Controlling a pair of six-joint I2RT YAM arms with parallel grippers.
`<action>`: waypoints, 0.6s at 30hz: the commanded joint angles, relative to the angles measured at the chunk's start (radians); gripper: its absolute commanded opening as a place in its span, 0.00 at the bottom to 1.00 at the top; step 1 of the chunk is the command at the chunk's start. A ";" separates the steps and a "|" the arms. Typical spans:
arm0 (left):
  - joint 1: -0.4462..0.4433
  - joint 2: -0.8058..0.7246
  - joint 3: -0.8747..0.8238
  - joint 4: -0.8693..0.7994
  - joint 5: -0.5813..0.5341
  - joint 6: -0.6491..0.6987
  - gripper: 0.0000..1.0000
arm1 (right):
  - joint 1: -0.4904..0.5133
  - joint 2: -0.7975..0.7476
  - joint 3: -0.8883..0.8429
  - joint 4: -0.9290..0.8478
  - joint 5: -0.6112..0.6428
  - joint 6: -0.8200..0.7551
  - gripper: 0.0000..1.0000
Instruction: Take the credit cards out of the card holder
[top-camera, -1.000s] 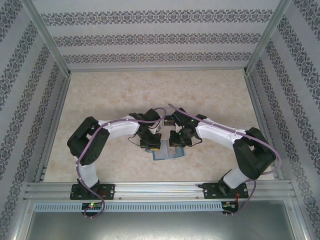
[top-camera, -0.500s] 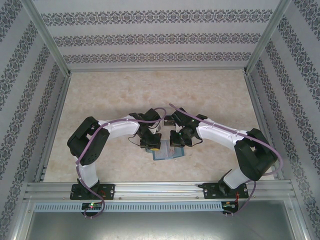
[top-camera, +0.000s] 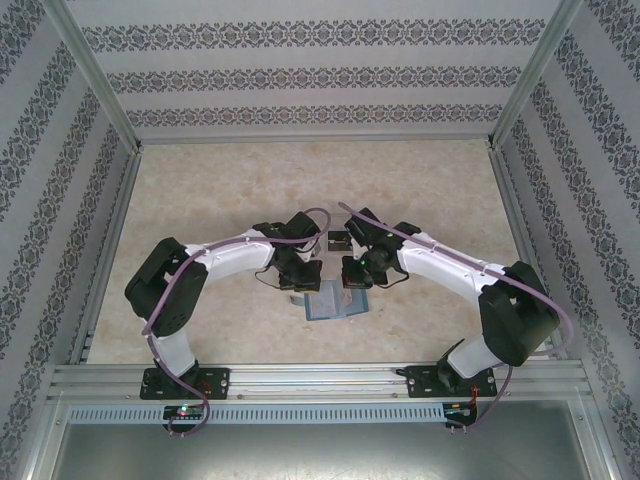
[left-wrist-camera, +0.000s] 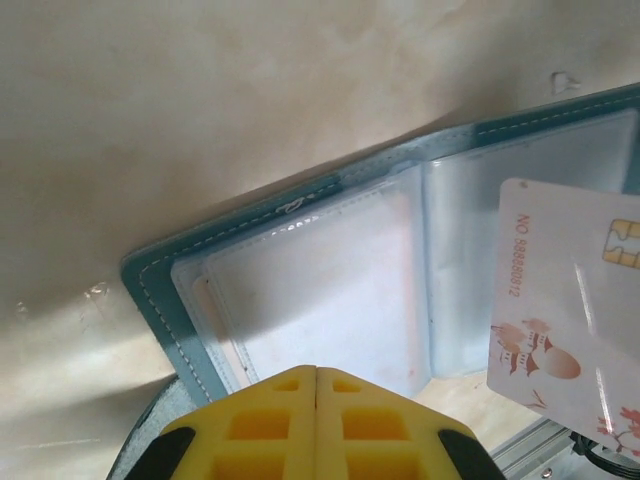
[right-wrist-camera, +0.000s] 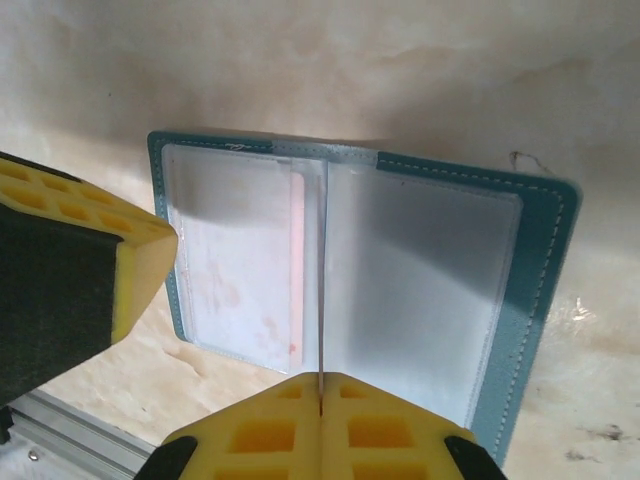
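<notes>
The card holder (top-camera: 335, 305) lies open on the table, teal outside with clear sleeves (left-wrist-camera: 300, 290) (right-wrist-camera: 420, 260). My right gripper (right-wrist-camera: 321, 378) is shut on a credit card, which shows edge-on (right-wrist-camera: 322, 300) above the holder's fold. In the left wrist view the same credit card (left-wrist-camera: 565, 290) stands up, white with pink drawings and a chip. Another pale pink credit card (right-wrist-camera: 297, 260) sits inside the left sleeve. My left gripper (left-wrist-camera: 317, 370) is shut with nothing between its fingers, its tips over the holder's left page. From above, the left gripper (top-camera: 300, 285) and the right gripper (top-camera: 357, 283) flank the holder.
A small dark rectangular thing (top-camera: 338, 240) lies on the table just beyond the grippers. The metal rail (top-camera: 320, 378) runs along the near edge, some way in front of the holder. Patterned walls (top-camera: 60, 150) enclose the marbled table (top-camera: 250, 190) on three sides.
The right gripper's jaws have closed on the card. Both arms have shifted a little, their elbows swinging outward, and more of the holder shows from above.
</notes>
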 joint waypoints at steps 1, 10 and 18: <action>0.009 -0.062 -0.008 0.018 -0.041 -0.009 0.00 | -0.012 0.019 0.082 -0.090 -0.015 -0.189 0.05; 0.056 -0.150 -0.104 0.108 -0.052 -0.029 0.01 | -0.017 0.128 0.220 -0.227 0.061 -0.675 0.05; 0.084 -0.216 -0.181 0.152 -0.059 -0.041 0.02 | -0.015 0.121 0.272 -0.279 0.095 -1.166 0.04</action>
